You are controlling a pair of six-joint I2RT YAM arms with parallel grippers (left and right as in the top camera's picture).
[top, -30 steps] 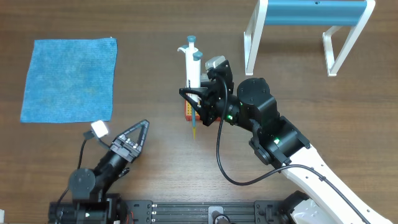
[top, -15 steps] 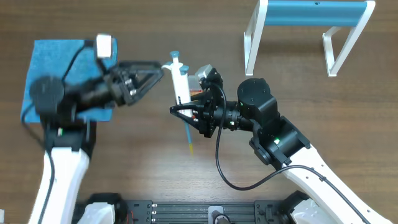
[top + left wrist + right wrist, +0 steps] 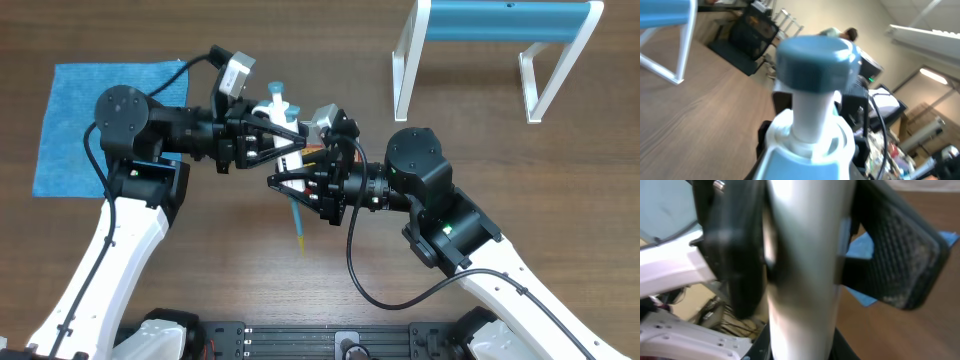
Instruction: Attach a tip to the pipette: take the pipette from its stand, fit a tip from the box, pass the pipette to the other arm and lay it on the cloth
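Note:
The white pipette (image 3: 285, 130) with a blue plunger (image 3: 277, 92) and a yellow tip (image 3: 298, 235) hangs tilted above the table's middle. My right gripper (image 3: 296, 186) is shut on its lower body; the right wrist view shows the barrel (image 3: 800, 270) pinched between the ribbed pads (image 3: 895, 260). My left gripper (image 3: 283, 135) has come in from the left and is closing, with its fingers on either side of the pipette's upper part. The plunger (image 3: 815, 55) sits close in front of the left wrist camera. The blue cloth (image 3: 90, 110) lies at the far left, partly under the left arm.
The white stand with a blue top bar (image 3: 500, 25) is at the back right, and one of its legs (image 3: 670, 50) appears in the left wrist view. A sliver of the orange tip box (image 3: 314, 153) peeks out beneath the right gripper. Bare wood lies along the front.
The left arm swung up from the front left and across to the pipette, its fingers now flanking the upper body. The right gripper carried the pipette slightly left and forward, tilting it more.

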